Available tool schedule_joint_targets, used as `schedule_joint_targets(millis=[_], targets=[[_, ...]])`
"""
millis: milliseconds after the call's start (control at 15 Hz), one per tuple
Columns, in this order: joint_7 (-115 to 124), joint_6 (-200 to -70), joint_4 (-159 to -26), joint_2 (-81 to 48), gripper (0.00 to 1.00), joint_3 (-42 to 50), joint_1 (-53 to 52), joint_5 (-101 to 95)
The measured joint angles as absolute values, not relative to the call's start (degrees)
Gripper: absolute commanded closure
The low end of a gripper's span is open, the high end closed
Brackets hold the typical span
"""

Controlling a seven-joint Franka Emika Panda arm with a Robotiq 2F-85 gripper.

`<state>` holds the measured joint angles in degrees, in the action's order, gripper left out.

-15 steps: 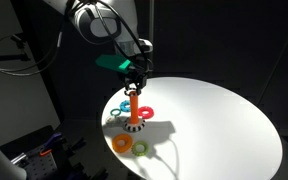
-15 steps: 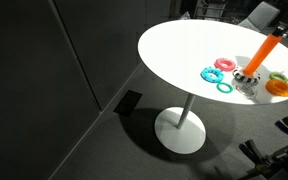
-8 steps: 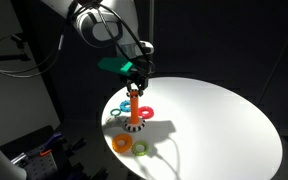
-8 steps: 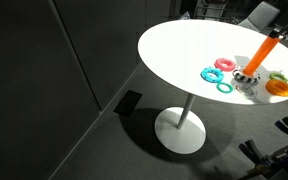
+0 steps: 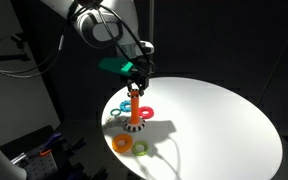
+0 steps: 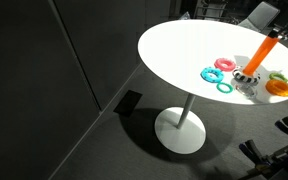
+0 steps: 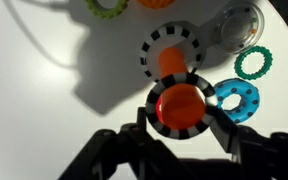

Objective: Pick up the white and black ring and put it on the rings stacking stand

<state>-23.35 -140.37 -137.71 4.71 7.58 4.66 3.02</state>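
Little has shifted since the earlier frames: arm and pincer have moved slightly, and the rings on the surface sit where they did a second ago.

The round white surface (image 5: 214, 125) stands on a single pedestal foot, seen in an exterior view (image 6: 181, 130). Above its near edge hangs the robot arm (image 5: 99, 25), reaching down to the top of the rings stacking stand (image 5: 134, 108), an upright orange peg that also shows leaning in from the right in an exterior view (image 6: 265, 48).

The pincer (image 5: 135, 84) sits right at the peg's rounded tip. In the wrist view the pincer (image 7: 181, 108) has a finger on each side of the orange top, well apart, and appears to be holding a white and black ring around the peg.

Another white and black ring (image 5: 134, 127) lies flat at the foot of the stand, around the peg; the wrist view shows it (image 7: 149, 50) encircling the orange shaft.

Other rings lie nearby on the surface: an orange ring (image 5: 122, 144), a green ring (image 5: 140, 149), a blue ring (image 7: 239, 97) just beside the peg, a teal ring (image 7: 252, 63) and a pink ring (image 6: 225, 64).
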Motion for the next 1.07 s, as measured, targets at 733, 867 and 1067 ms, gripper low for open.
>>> schedule_joint_targets(millis=[733,867,1067], targets=[[-23.4,-140.5,-137.7,3.1,0.59,7.5,4.4,6.6],[-23.4,-140.5,-137.7,2.5,0.24,7.5,4.4,6.7],[-23.4,-140.5,-137.7,1.8,0.0,7.5,4.4,6.7]])
